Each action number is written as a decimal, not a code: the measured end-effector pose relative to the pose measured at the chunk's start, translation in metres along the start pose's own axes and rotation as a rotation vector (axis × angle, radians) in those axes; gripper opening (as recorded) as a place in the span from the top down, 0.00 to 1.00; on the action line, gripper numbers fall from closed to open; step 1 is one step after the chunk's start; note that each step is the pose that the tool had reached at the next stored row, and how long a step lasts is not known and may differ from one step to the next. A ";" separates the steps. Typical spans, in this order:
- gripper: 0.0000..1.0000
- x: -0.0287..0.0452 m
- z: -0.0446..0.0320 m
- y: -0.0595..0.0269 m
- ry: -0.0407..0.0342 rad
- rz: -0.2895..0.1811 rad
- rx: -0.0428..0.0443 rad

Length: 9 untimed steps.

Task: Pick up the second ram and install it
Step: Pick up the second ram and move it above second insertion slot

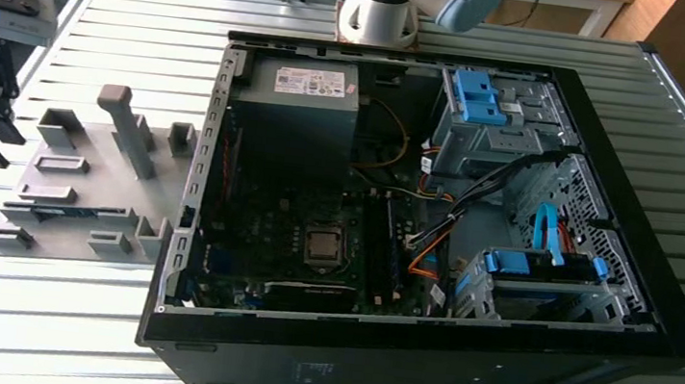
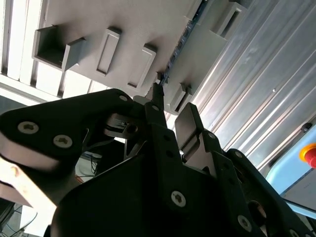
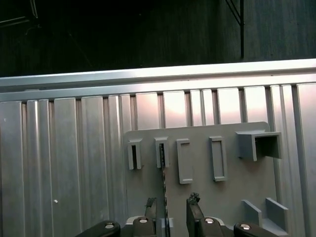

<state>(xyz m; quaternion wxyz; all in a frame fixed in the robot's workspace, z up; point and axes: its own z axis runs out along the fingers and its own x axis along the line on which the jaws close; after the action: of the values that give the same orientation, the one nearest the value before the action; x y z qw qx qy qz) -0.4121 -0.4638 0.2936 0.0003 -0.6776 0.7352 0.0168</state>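
Jaws of the gripper (image 3: 172,200) apart; in the first wrist view, the second ram (image 3: 162,173) seen between the two fingers; cannot tell if touching. Second ram up on its thin edge in a slot of the grey holder (image 3: 232,197), on the ribbed metal tabletop (image 3: 74,158). In the exterior view, an open black computer case (image 1: 427,357) just beside the holder, with a dark board (image 1: 262,222), wires (image 1: 427,250) and blue clips (image 1: 476,96) inside. In the second wrist view, a red button (image 2: 310,154) past the tabletop.
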 end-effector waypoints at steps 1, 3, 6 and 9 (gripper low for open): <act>0.63 0.0000 0.0018 0.0000 0.0003 -0.001 -0.0001; 0.63 0.0001 0.0052 -0.0001 0.0009 -0.009 -0.0001; 0.63 0.0002 0.0096 -0.0002 0.0016 -0.029 -0.0006; 0.63 0.0002 0.0127 -0.0002 0.0017 -0.031 -0.0006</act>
<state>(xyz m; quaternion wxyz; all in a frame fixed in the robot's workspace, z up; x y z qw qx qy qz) -0.4121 -0.4637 0.2810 -0.0003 -0.6891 0.7245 0.0164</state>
